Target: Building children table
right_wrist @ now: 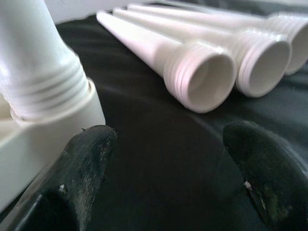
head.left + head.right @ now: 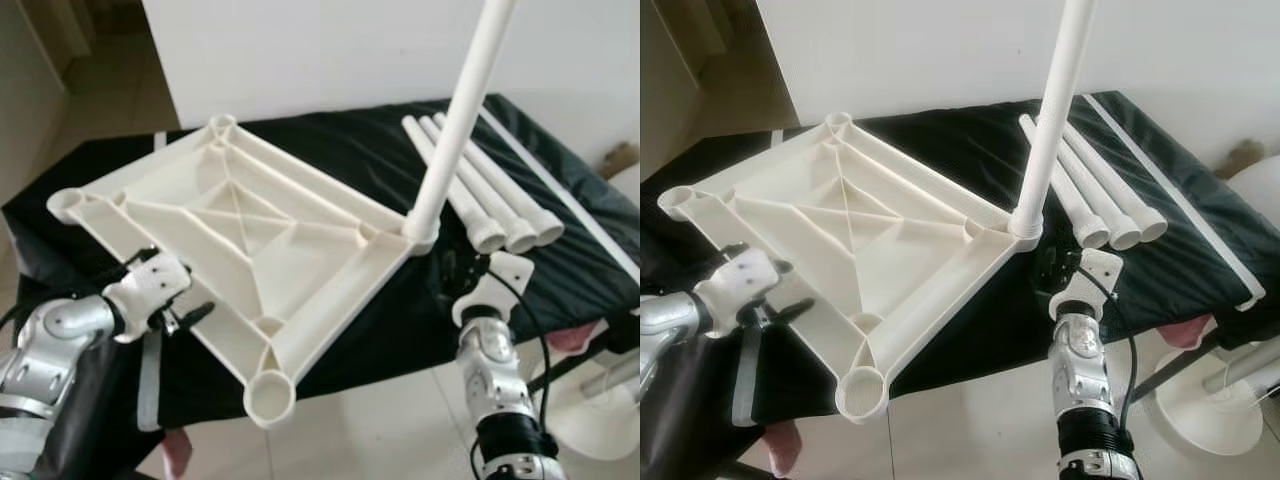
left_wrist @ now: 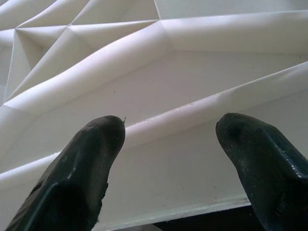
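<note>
The tabletop (image 2: 240,240) lies upside down on the black-covered desk (image 2: 560,250), overhanging its near edge, with one leg (image 2: 455,130) standing in the right corner socket and three spare legs (image 2: 480,200) lying toward the desk's right edge. I judge leg-fitting to be the step in hand: my left end effector (image 3: 168,139), fingers apart, faces the tabletop's near rim, and my right end effector (image 1: 168,159), fingers apart, sits beside the fitted leg's threaded base, so next I must move my right end effector to that base. The standing leg's top is cut off.

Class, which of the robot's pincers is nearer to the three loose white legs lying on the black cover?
Right. The right pincer sits open just in front of the loose legs; the left pincer is open at the tabletop's near edge.
</note>
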